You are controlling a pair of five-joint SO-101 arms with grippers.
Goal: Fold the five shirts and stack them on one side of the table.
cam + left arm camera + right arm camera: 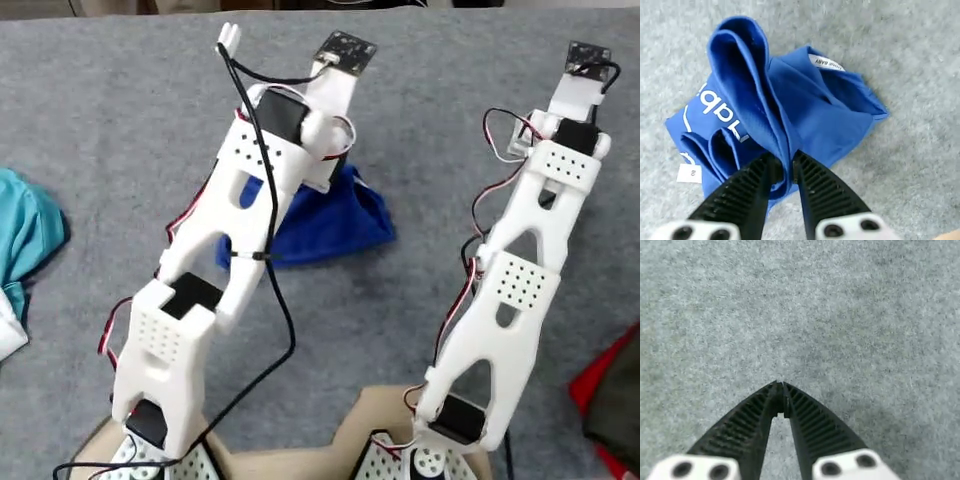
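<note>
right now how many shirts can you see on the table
3 for sure: blue shirt mid-table in the left pincer; teal one at the left edge; red one at the right edge. White cloth and dark cloth beside those may be more.

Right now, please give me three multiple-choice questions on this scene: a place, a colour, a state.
1. Where does the blue shirt lie?
A. under the left arm
B. beside the right arm's base
C. on the red cloth
2. What colour is the table?
A. grey
B. green
C. white
3. The left claw is:
A. wide open
B. shut on the blue shirt
C. shut, empty

Answers: 1 A, it shows beneath that arm; 2 A, grey surrounds everything; 3 B, blue cloth is pinched in it.
</note>
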